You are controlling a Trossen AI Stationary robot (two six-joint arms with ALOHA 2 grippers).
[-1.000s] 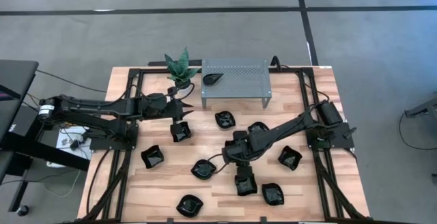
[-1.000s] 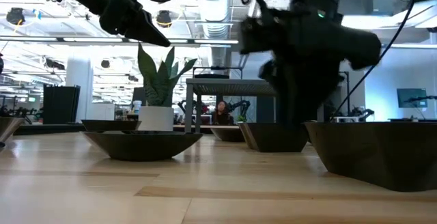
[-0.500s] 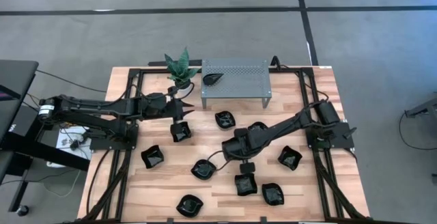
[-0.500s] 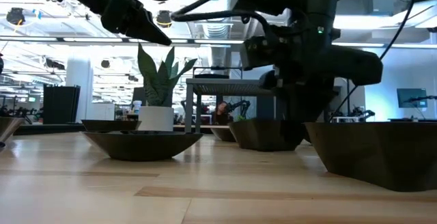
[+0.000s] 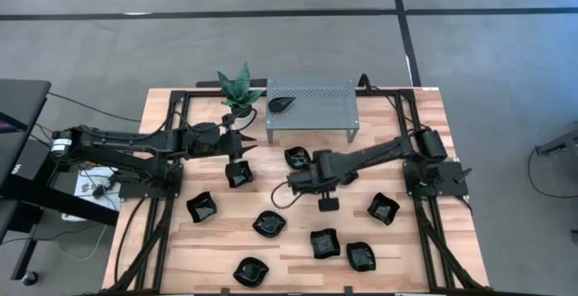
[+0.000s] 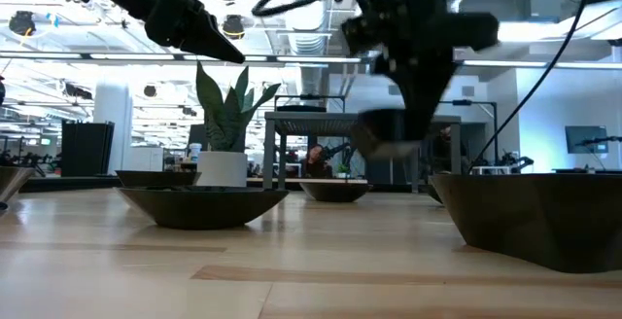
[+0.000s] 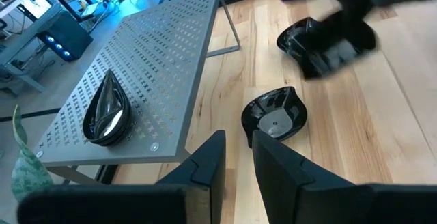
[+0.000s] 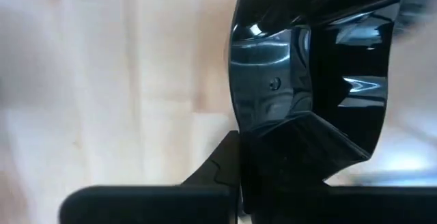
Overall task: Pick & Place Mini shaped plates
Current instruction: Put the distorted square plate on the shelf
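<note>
right pincer (image 5: 327,202) newly above wooden table (image 5: 415,251)

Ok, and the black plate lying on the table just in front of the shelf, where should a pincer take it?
Take that plate by its raised rim, straight down from above: it sits open side up on the table, so one finger fits inside the bowl, one outside the thin wall.

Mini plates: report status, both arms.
Right gripper shut on a mini plate, clear of the table. Left gripper by the plant. Rack carries one plate; other plates beneath.
</note>
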